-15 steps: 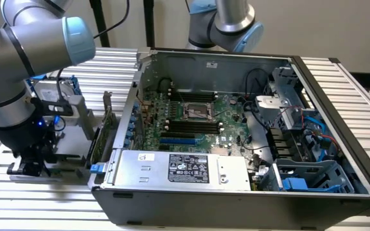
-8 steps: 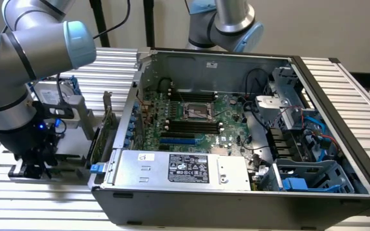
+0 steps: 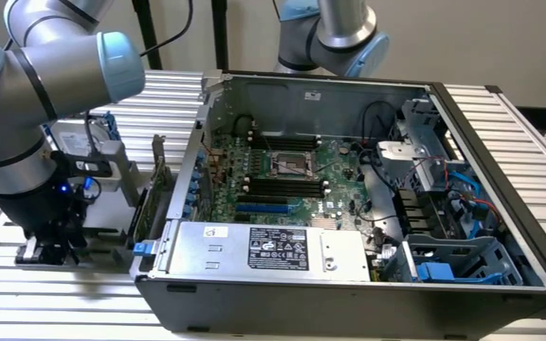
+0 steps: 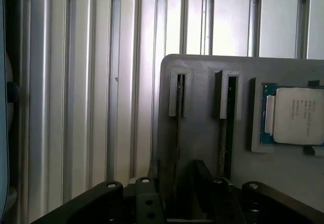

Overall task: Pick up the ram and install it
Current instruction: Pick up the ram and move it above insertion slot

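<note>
Wrist view: pincer (image 4: 181, 193) spread wide and empty, low over the grey holder (image 4: 200, 128) on the slatted desk (image 4: 76, 82); the ram (image 4: 178, 100) stands on edge in a slot, directly beneath, long axis running between the fingers.
</note>
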You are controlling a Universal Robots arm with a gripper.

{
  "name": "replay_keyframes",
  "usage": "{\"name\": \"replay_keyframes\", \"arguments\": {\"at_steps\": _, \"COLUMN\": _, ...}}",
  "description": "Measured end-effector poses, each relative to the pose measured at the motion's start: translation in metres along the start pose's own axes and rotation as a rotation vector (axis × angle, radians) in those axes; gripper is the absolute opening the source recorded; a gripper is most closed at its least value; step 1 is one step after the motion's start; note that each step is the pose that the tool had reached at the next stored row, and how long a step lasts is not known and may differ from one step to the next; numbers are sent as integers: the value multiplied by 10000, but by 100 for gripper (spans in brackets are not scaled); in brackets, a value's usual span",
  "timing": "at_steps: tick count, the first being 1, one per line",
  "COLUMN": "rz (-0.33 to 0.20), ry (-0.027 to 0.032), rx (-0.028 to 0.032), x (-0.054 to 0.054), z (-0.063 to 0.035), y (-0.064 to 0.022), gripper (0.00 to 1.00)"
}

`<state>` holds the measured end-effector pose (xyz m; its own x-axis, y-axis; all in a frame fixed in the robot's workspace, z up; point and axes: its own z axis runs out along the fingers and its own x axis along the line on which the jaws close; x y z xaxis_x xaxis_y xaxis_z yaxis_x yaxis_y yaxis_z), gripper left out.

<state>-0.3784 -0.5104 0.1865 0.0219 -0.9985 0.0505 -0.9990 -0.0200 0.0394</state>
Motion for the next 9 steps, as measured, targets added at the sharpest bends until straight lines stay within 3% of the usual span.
{"name": "replay_keyframes", "arguments": {"at_steps": 1, "rz": 1, "ry": -1, "rx": 1, "x": -1, "z": 1, "y": -3, "gripper": 40}}
{"name": "replay_keyframes", "arguments": {"at_steps": 2, "rz": 2, "ry": 0, "rx": -1, "x": 0, "z": 0, "y": -4, "gripper": 33}}
{"name": "replay_keyframes", "arguments": {"at_steps": 9, "rz": 0, "ry": 1, "rx": -2, "x": 1, "z": -14, "y": -8, "gripper": 33}}
